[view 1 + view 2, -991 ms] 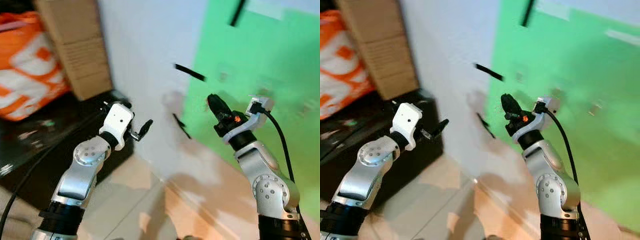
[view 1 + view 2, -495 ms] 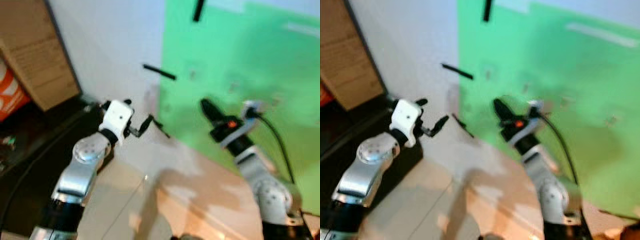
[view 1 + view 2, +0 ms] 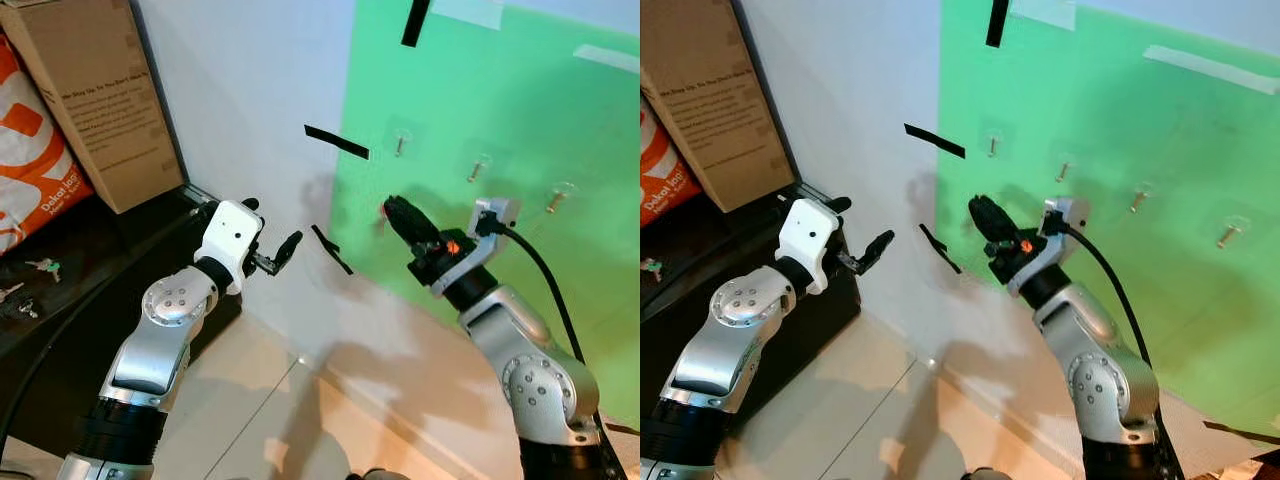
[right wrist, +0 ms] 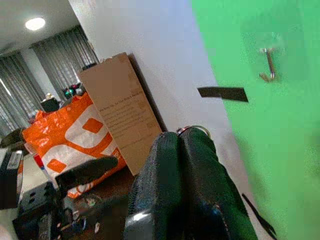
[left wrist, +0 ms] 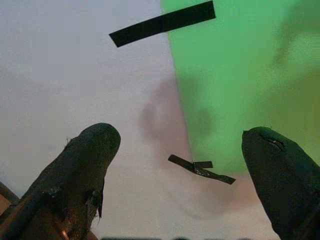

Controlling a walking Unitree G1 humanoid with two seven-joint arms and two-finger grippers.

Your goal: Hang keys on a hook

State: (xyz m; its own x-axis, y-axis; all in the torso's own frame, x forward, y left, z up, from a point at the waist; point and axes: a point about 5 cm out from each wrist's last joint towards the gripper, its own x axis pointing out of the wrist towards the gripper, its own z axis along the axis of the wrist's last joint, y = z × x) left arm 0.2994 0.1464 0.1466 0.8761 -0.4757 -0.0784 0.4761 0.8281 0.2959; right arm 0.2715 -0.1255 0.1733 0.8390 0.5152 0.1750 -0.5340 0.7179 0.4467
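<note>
Keys are barely visible: a small metal key ring (image 4: 194, 130) pokes out above the tips of the right gripper (image 3: 392, 207), whose two black fingers are pressed together on it. That gripper is raised in front of the green sheet (image 3: 520, 120) on the wall, its tip below and just beside the nearest hook (image 3: 400, 145) but not touching it. Three more small hooks (image 3: 1063, 171) sit in a row to the right along the same sheet, each on a clear pad. In the right wrist view the nearest hook hangs above and beyond the fingertips, well clear of the ring.

The left gripper (image 3: 277, 252) is held up near the white wall (image 3: 250, 90), its fingers spread wide apart with nothing between them. Short strips of black tape (image 3: 336, 142) are stuck at the sheet's edge. A cardboard box (image 3: 95, 95) leans against the wall on a dark cabinet (image 3: 60, 300), beside an orange bag (image 3: 30, 160). Another small bunch of keys (image 3: 45, 266) lies on the cabinet top.
</note>
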